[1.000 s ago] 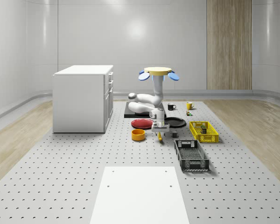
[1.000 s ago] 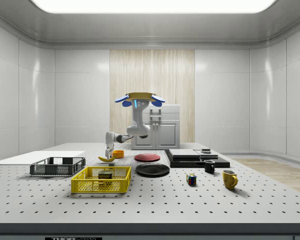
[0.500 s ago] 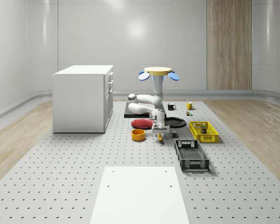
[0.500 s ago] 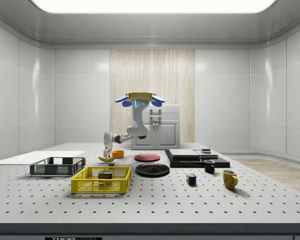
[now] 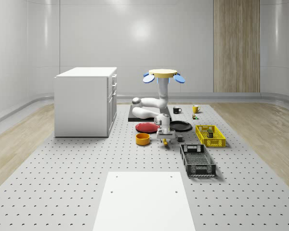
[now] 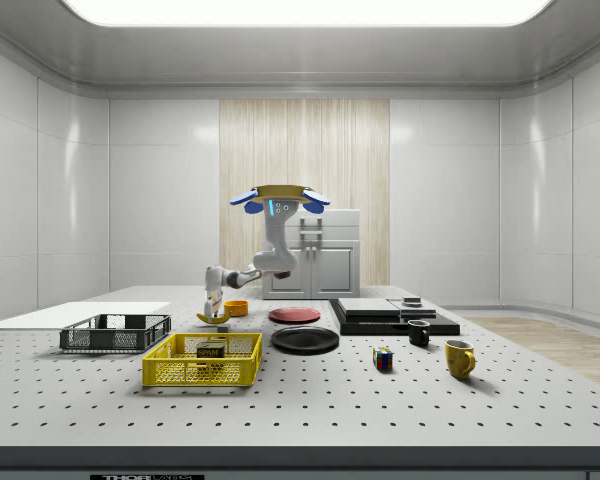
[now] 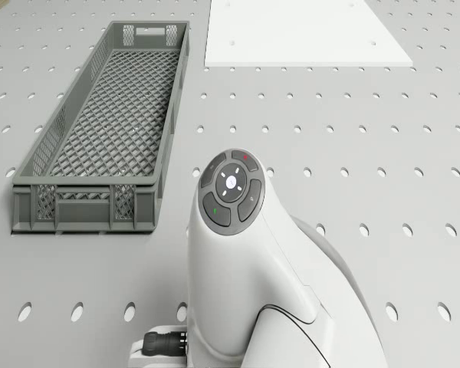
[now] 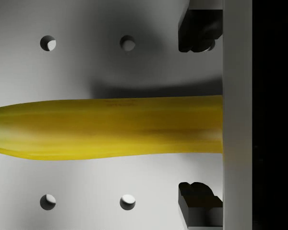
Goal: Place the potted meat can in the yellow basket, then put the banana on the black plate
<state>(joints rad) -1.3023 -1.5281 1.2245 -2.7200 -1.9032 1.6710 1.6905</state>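
So the can (image 6: 211, 351) already sits in the yellow basket (image 6: 202, 361). Drone (image 5: 164, 73) hovers over the worktop (image 5: 86, 163), fingers (image 8: 200, 29) spread around the banana (image 8: 105, 127) lying there. Next I'd clench, then lift toward the black plate (image 5: 180, 126).

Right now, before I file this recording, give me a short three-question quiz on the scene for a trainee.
1. True or false: the potted meat can sits inside the yellow basket.
2. While the drone hovers above the table, the gripper is directly over which object? A. banana B. orange bowl C. red plate
3. In the wrist view, are the fingers open or shut?

Key: 1 true. 2 A. 3 open, with one finger on each side of the banana and a gap between each finger and the fruit.
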